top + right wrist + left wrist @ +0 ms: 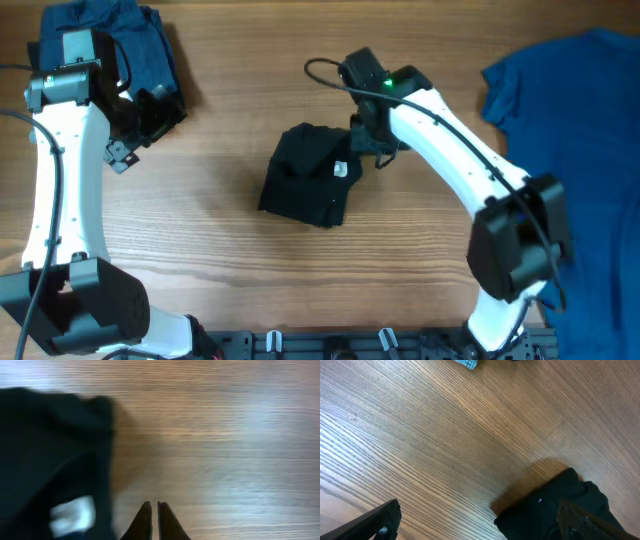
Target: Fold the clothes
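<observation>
Black soft short-sleeved T-shirt (pixel 300 185): lying near the centre of the brown wood-grain table (pixel 220 270), gathered into a compact, roughly square packet. Small white mark (pixel 341 169) on top, near the packet's right edge.

Right gripper (pixel 378 152): just beside the right edge of the black T-shirt. Right wrist view blurred. Dark fingertips (pixel 144 522) brought almost tip to tip, only a thin slit between them, nothing held. Black T-shirt to the left of the tips and apart from them, white mark at lower left, bare wood beneath and to the right.

Left gripper (pixel 479 507): spread wide, nothing gripped. One finger (pixel 375 522) at the lower left corner of the left wrist view, the other at the lower right, bare wood between. Corner of the black T-shirt at lower right, partly behind that second finger.

Left arm (pixel 60 180): along the left side of the table, well apart from the black T-shirt.

Dark blue clothes (pixel 150 45): folded at the upper left corner of the table, beside the left arm's wrist.

Bright blue T-shirt (pixel 580 140): spread flat at the right edge of the table, well apart from the black T-shirt.
</observation>
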You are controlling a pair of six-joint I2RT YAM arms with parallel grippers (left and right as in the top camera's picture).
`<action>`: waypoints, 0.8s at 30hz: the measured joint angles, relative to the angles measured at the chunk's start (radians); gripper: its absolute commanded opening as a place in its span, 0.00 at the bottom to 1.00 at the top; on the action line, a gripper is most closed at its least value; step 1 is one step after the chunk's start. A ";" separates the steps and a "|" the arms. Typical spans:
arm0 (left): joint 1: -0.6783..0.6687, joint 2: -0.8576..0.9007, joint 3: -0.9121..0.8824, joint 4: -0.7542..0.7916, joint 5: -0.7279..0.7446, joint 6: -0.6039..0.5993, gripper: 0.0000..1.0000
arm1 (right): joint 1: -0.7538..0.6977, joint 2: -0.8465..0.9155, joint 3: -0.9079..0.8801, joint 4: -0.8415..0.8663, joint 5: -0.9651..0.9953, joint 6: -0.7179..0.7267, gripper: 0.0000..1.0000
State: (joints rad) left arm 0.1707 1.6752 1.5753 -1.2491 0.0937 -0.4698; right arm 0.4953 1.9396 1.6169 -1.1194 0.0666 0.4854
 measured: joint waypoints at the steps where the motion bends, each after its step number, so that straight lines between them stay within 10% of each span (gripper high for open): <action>1: 0.000 0.000 0.000 0.000 0.000 0.000 1.00 | 0.000 -0.029 0.002 -0.014 -0.070 0.001 0.98; 24: 0.000 0.000 0.000 0.001 0.000 0.000 1.00 | 0.116 -0.070 -0.238 0.172 -0.347 0.496 0.73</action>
State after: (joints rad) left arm 0.1707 1.6752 1.5753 -1.2484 0.0937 -0.4698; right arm 0.6117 1.8698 1.3792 -0.9478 -0.2802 0.9810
